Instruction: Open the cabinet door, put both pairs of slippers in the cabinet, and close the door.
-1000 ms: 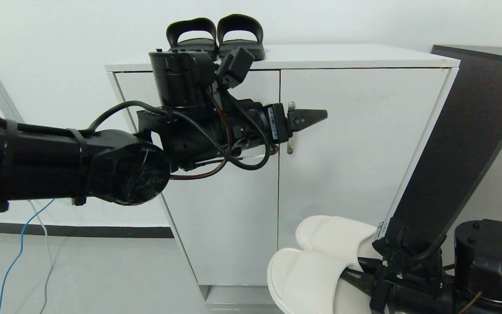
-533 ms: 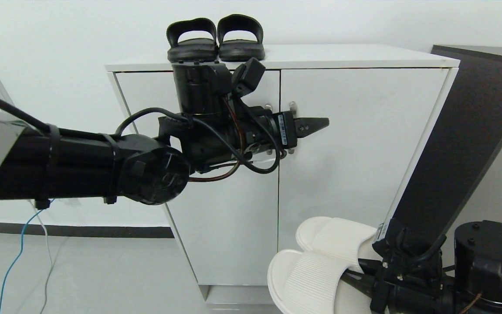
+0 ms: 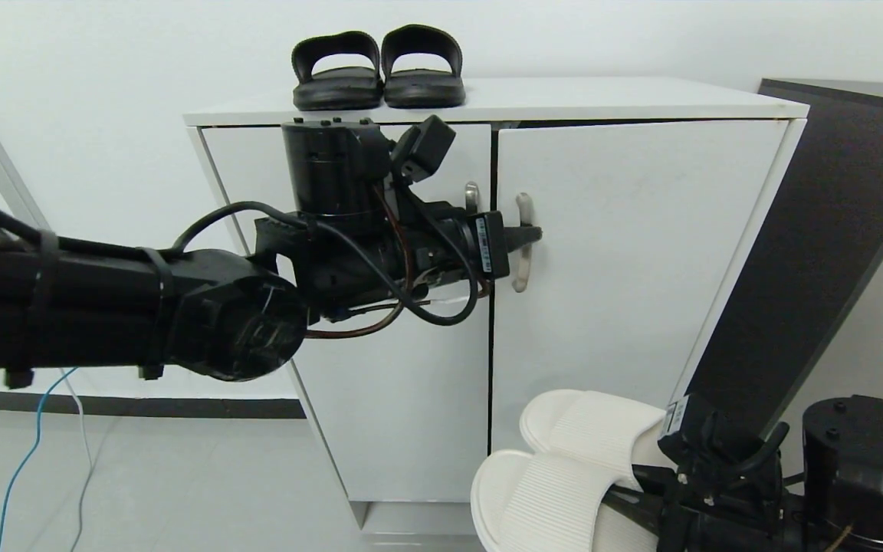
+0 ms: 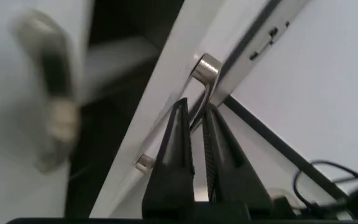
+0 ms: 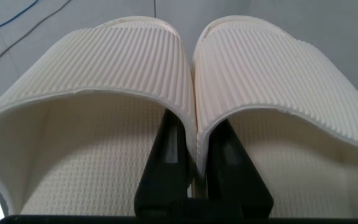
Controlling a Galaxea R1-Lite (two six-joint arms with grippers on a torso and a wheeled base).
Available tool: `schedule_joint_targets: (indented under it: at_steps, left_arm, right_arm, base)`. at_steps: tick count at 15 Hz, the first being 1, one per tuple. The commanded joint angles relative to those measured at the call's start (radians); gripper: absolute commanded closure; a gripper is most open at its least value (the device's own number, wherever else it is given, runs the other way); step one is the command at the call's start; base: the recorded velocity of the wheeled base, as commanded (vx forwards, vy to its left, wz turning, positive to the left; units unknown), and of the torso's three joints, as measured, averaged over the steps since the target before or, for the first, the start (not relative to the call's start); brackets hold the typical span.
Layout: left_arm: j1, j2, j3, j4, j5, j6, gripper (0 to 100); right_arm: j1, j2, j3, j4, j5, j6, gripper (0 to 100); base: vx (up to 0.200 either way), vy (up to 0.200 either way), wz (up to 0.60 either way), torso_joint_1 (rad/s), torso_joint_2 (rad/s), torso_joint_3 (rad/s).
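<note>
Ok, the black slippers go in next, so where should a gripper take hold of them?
Probably pinch the two adjoining strap walls of the black slippers together, coming from the front: they stand side by side, close together, strap openings facing that way.

Head view — from high up, facing the cabinet (image 3: 625, 253) front at middle range. Left wrist view looks along the left gripper (image 4: 195, 107), very near the handle (image 4: 205, 70); right wrist view looks along the right gripper (image 5: 194, 134), very near the white slippers (image 5: 123, 68). Shared with the head view — handle at 2 o'clock, white slippers at 5 o'clock.
</note>
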Motion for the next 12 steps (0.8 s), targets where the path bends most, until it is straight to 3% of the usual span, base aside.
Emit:
schedule_joint_targets:
  at_steps: [1, 6, 12]
  left_arm:
    - [-0.001, -0.084, 0.057, 0.001, -0.002, 0.0, 100]
    - [-0.014, -0.216, 0.171, 0.003, -0.001, 0.0, 100]
    - [0.055, -0.163, 0.123, 0.001, -0.004, -0.006, 100]
  right_arm:
    - [0.003, -0.005, 0.001, 0.001, 0.002, 0.0, 100]
    - [0.008, -0.005, 0.003, -0.001, 0.0, -0.003, 100]
    - [0.011, -0.01, 0.007, -0.001, -0.001, -0.003, 100]
  base:
    - [0.0, 0.0, 0.0, 0.0, 0.0, 0.0]
    - [0.0, 0.0, 0.0, 0.0, 0.0, 0.0]
    - [0.0, 0.0, 0.0, 0.0, 0.0, 0.0]
